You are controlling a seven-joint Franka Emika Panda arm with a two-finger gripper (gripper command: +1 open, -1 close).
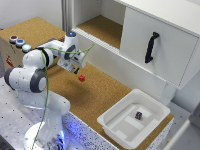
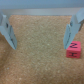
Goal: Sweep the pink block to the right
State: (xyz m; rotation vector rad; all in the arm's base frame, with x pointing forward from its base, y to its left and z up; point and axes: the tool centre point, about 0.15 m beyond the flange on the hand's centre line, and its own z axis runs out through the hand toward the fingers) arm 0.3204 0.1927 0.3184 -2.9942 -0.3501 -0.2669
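Up close, the pink block (image 2: 73, 49) is a small reddish-pink cube with a dark mark on its face, sitting just beside one fingertip (image 2: 69, 42), outside the gap. Gripper (image 2: 41, 44) fingers are spread wide, holding nothing. Only the exterior view shows the white tray (image 1: 112, 122).

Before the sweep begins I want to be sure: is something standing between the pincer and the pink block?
Nothing visible does. In the wrist view the pink block lies on bare cork beside one finger of the open pincer, just outside the gap. In the exterior view only cork surrounds the block; whether finger and block touch cannot be told.
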